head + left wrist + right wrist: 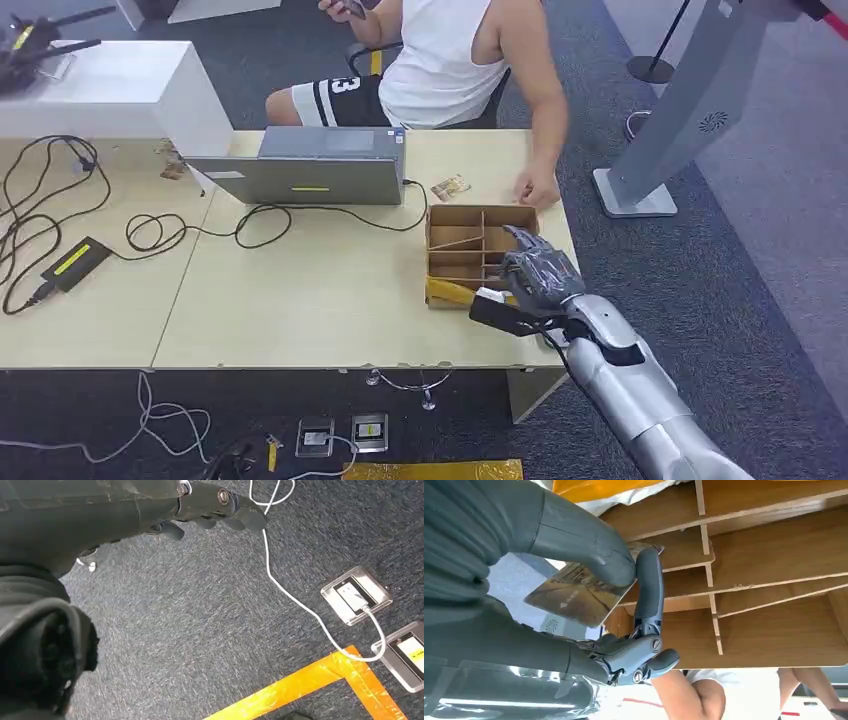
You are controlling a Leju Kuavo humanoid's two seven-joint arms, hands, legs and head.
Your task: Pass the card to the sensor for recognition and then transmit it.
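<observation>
My right hand (540, 272) hovers over the near right corner of a divided cardboard box (456, 214) on the table. In the right wrist view the hand (624, 605) pinches a brownish printed card (574, 592) between its thick thumb and a dark finger, above the box's compartments (774, 625). A black block (498, 313) with a white tag is mounted on my right wrist; I cannot tell what it is. My left hand (220, 505) hangs over the carpet with nothing in it.
A second card (450, 187) lies behind the box, near the hand (540, 190) of a seated person. A grey laptop (310, 168), a power brick (72, 262) and looping cables (260, 222) lie to the left. A grey stand (680, 110) rises on the right.
</observation>
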